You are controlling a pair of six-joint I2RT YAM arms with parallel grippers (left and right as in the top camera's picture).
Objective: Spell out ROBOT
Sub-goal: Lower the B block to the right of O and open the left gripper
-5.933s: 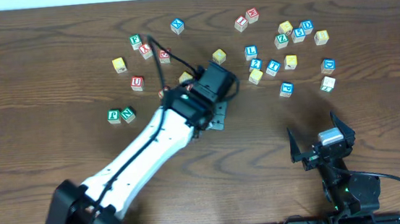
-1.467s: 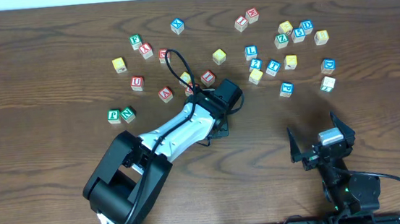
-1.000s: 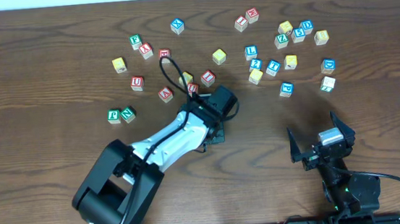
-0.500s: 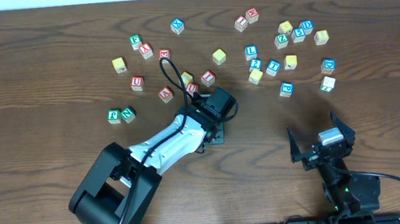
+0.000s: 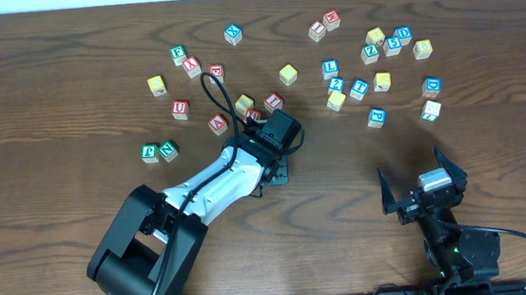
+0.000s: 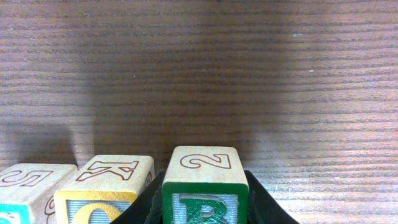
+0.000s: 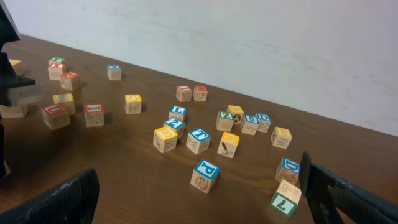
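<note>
The green R block (image 6: pixel 204 183), a numeral 2 on its top face, sits on the worktop (image 5: pixel 66 79) between the jaws of the left gripper (image 6: pixel 204 208). The jaws press in on both of its sides and appear to be pinching it. A K-topped block (image 6: pixel 106 186) stands just beside it on the left, its front letter cut off by the frame edge, and a third block (image 6: pixel 25 186) sits at the far left corner. From overhead the R is hidden under the arm's head, which reaches into the left-hand scatter of blocks at mid-worktop.

Three blocks stand in a row at the left gripper, so the word looks under way and its next letter appears to be the step in hand. The next move calls for opening the jaws and lifting them straight up, since the K-topped neighbour sits close enough to be dragged along. The block is already in its place in the row, leaving room to its right for the letters still to come.

The right gripper (image 5: pixel 419 183) sits well apart at the near edge, its jaws spread wide and holding nothing. A green 7 block (image 7: pixel 283 202) lies closest to it.
</note>
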